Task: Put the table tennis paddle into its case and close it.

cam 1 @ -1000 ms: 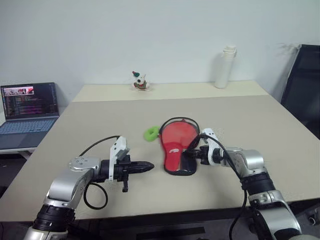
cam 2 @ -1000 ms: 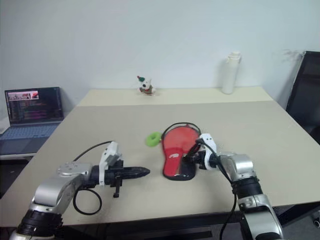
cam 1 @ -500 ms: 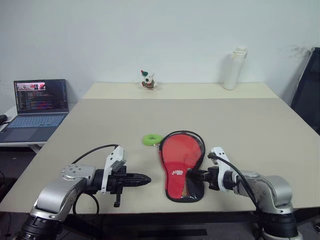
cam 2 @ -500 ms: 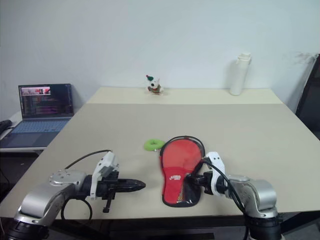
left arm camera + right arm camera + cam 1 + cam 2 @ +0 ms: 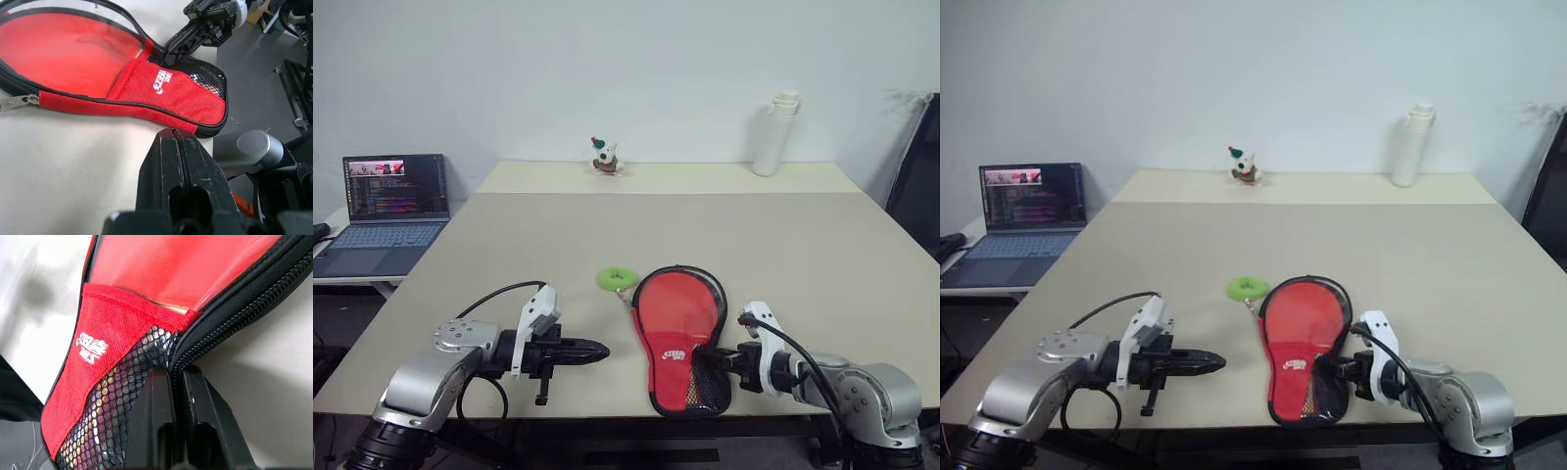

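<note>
laptop (image 5: 393, 201) far off your left gripper (image 5: 603, 350), which is clenched on nothing over the beige table (image 5: 803, 245). case (image 5: 682, 338) sits between grippers; right gripper (image 5: 697, 358) pinches its edge. bottle (image 5: 772, 134) far beyond.

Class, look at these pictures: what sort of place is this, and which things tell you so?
Probably an office or lab: a plain beige table against a bare white wall, an open laptop on a side desk, and a black chair at the right.
</note>
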